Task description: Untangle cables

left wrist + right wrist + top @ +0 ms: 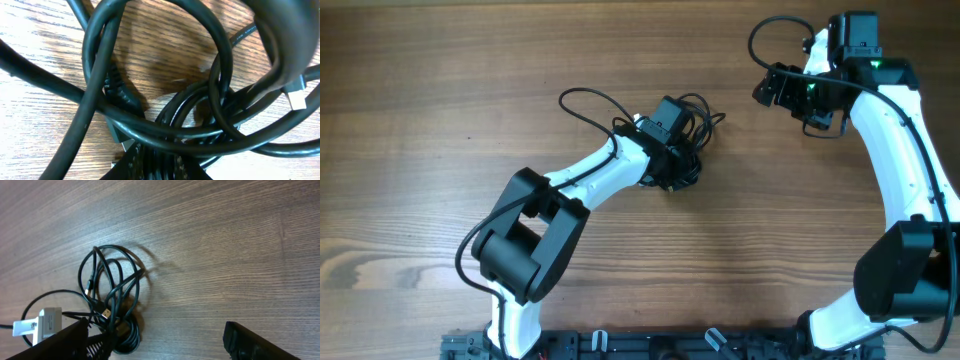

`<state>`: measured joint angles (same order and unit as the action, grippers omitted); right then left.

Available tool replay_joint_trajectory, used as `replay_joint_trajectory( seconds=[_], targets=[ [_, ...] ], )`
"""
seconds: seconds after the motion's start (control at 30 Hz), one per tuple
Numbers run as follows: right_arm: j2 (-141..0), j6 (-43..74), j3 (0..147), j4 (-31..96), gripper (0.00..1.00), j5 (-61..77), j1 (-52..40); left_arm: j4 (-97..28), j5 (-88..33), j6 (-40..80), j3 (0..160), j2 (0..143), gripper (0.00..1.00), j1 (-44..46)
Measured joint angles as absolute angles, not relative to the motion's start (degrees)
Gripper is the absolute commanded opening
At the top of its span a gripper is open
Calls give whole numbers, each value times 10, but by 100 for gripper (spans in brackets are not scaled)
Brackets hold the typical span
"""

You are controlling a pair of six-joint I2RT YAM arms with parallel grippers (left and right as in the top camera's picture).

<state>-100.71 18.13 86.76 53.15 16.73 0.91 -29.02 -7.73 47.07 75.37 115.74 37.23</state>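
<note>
Thin black cables [125,332] bunched in tangled loops.

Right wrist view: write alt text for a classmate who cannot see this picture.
A bundle of thin black cables lies in loose, overlapping loops on a wooden table, at lower left. Two dark fingers frame the bottom edge, wide apart and holding nothing.

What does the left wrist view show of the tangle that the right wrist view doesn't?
Only the left wrist: a close-up of the cables crossing over one another, with a silvery plug near the right edge.
Only the right wrist: the whole bundle's outline in loose loops, a yellowish plug inside it, and the right gripper with its jaws wide open.
Both: the same black cables lying on the wooden table.
</note>
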Motion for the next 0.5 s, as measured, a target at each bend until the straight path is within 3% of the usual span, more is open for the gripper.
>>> replay_joint_trajectory(
  seconds=[0.13,0.5],
  targets=[
    [-1007,176,868,536,88,168,9,-286,-77,471,754,1159,4,372],
    [-1007,85,868,582,87,275,-20,-268,-75,472,754,1158,4,363]
  ],
)
